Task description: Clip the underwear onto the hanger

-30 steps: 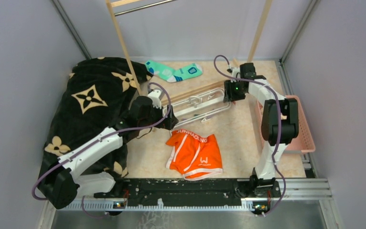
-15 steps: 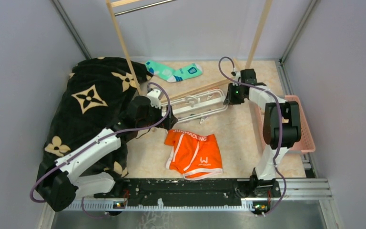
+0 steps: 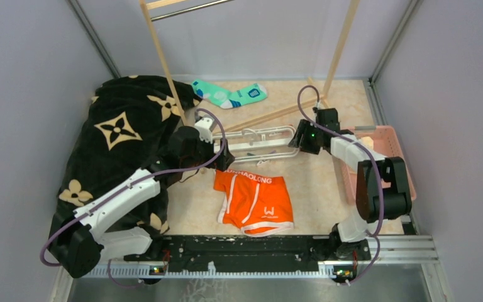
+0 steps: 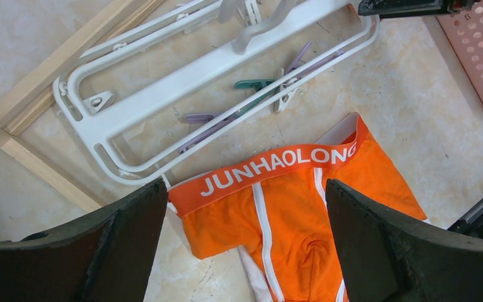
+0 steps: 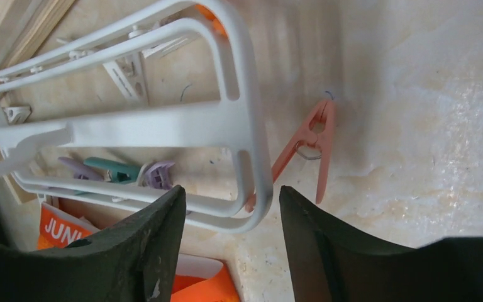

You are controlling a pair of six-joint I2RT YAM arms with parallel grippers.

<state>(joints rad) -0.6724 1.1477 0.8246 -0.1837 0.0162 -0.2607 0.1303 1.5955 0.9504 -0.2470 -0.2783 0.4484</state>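
The underwear (image 3: 255, 201), flat on the table (image 3: 314, 182) just beside the hanger (image 3: 258, 135), is being overhung by the left gripper (image 4: 245, 189), jaws spread wide. The hanger's end rail is being straddled by the right gripper (image 5: 233, 194), jaws half-parted.

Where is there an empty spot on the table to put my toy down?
Biggest bare patch: between the underwear and the pink basket. A smaller one lies between the teal sock and the right wooden post. It is crowded around the hanger.
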